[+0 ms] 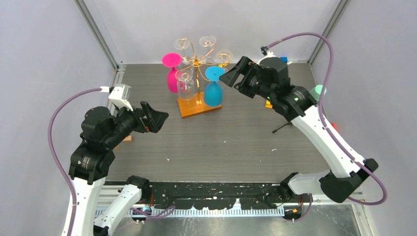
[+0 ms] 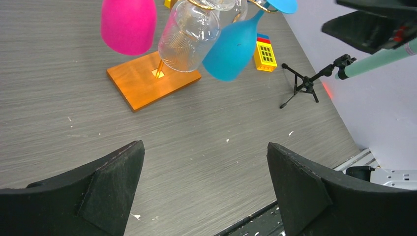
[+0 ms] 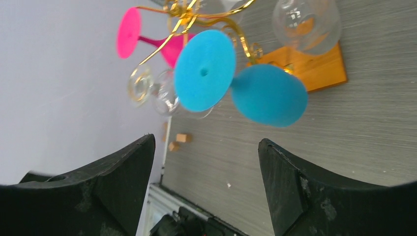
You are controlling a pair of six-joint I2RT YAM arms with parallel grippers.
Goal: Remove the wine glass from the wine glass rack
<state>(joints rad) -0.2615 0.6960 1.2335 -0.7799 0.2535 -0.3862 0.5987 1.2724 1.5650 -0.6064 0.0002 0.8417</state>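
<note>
The wine glass rack (image 1: 197,61) is a gold wire tree on an orange wooden base (image 1: 199,105) at the table's back middle. Hanging upside down from it are a pink wine glass (image 1: 172,73), four clear ones (image 1: 185,83) and a blue one (image 1: 213,88). My right gripper (image 1: 232,73) is open just right of the blue glass, touching nothing. From the right wrist, the blue glass's foot (image 3: 204,70) and bowl (image 3: 269,95) lie beyond the open gripper (image 3: 206,162). My left gripper (image 1: 157,118) hovers open and empty, left of the base (image 2: 147,83).
A small black tripod (image 1: 282,129) stands right of the rack, with a mint-green handle (image 2: 378,61) beside it. A yellow toy block (image 2: 265,54) sits behind the blue glass. Small wooden blocks (image 3: 178,141) lie by the table's left edge. Grey walls enclose three sides.
</note>
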